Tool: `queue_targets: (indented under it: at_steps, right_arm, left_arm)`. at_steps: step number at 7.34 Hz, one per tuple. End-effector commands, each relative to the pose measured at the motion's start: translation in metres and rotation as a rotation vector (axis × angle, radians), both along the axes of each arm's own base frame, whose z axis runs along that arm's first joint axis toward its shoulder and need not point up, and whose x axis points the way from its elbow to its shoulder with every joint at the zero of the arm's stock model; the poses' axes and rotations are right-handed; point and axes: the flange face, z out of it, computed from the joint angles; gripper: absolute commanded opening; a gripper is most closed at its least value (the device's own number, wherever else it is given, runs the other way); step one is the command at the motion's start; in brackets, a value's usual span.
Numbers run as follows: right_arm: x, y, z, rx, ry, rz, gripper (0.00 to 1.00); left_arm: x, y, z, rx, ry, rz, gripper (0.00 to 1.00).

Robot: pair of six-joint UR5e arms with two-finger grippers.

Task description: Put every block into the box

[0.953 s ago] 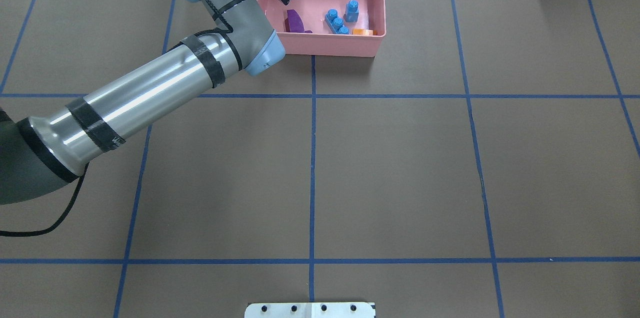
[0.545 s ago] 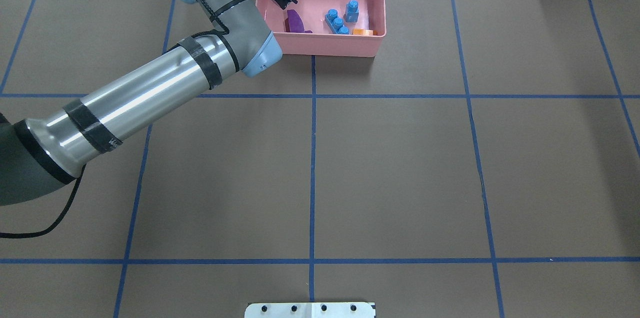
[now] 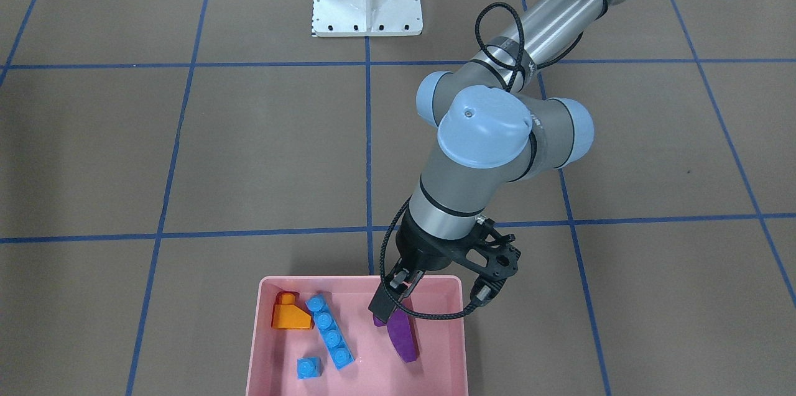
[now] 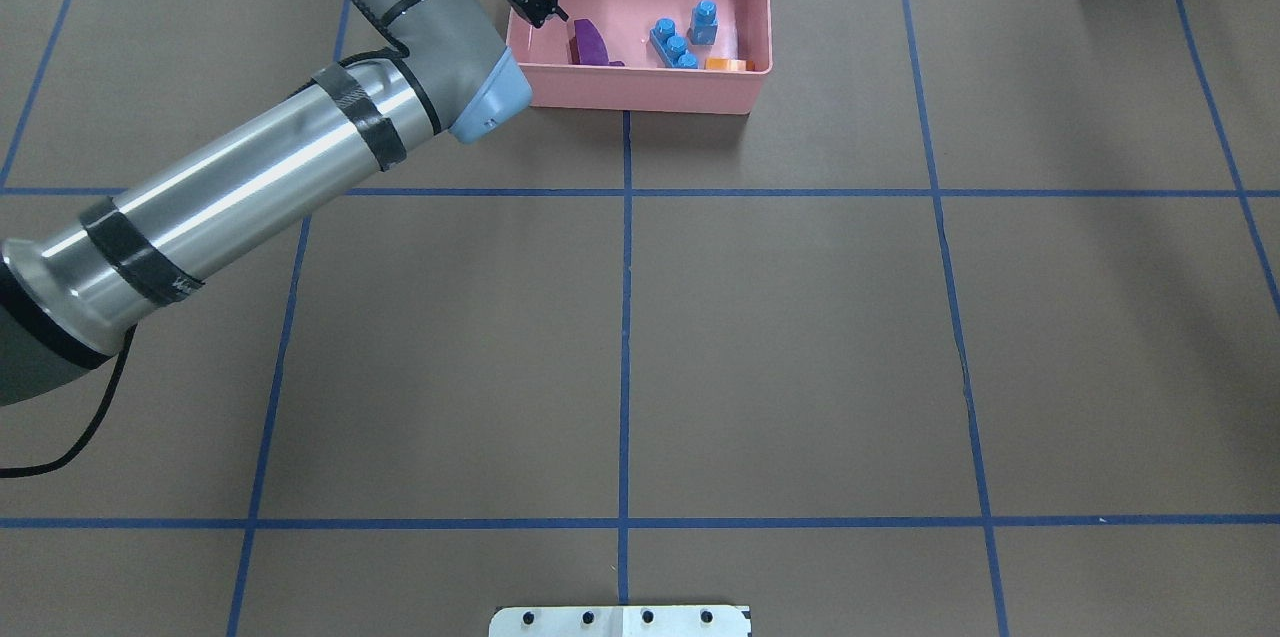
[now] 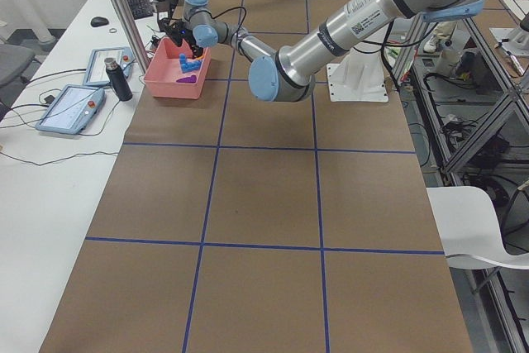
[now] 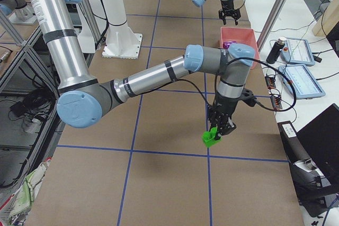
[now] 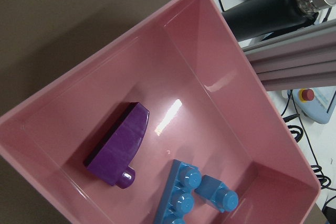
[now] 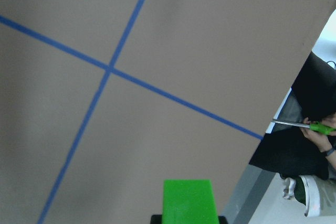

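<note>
Left gripper (image 3: 388,304), parted and empty, over box (image 4: 650,95) at bench's far edge, four blocks (image 3: 329,331) inside. Right gripper (image 6: 217,130) clamped on green block (image 6: 211,138) near right end. Risks: arm collision above box; early release short of rim.

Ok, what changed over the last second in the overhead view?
The left gripper slid to the robot's left, up to the left wall of the shallow pink plastic box, holding nothing; its arm swung left too. The purple sloped block, long blue bar, small blue cube and orange sloped block stayed put inside. The right gripper, carrying a green block, is outside that view.
</note>
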Motion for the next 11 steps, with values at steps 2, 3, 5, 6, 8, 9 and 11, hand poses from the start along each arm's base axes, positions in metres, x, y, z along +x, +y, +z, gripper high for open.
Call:
queue_targets:
  at_steps: [2,3,5,6,8,9,11]
  right_arm:
    - [-0.173,-0.063,-0.086,0.091,-0.230,0.351,0.00]
    - [-0.226,-0.084,-0.121,0.091,-0.332,0.457,0.00]
    - [-0.340,-0.123,-0.220,0.064,-0.451,0.534,0.00]
    - [-0.373,-0.135,-0.260,0.085,-0.458,0.533,0.00]
    - [-0.437,-0.150,-0.300,0.106,-0.532,0.579,0.00]
    - [-0.478,-0.144,-0.295,0.128,-0.551,0.584,0.00]
    - [-0.537,-0.121,-0.299,0.212,-0.544,0.582,0.00]
  left_arm:
    - [-0.088,-0.032,0.036,0.071,-0.247,0.090,1.00]
    - [-0.129,-0.036,0.071,0.163,-0.326,0.145,1.00]
    - [-0.225,0.004,0.186,0.336,-0.472,0.262,1.00]
    - [-0.289,0.037,0.266,0.443,-0.590,0.391,1.00]
    - [-0.353,0.054,0.338,0.527,-0.714,0.539,1.00]
    - [-0.358,0.054,0.349,0.468,-0.704,0.512,1.00]
    - [-0.368,0.058,0.354,0.464,-0.701,0.497,1.00]
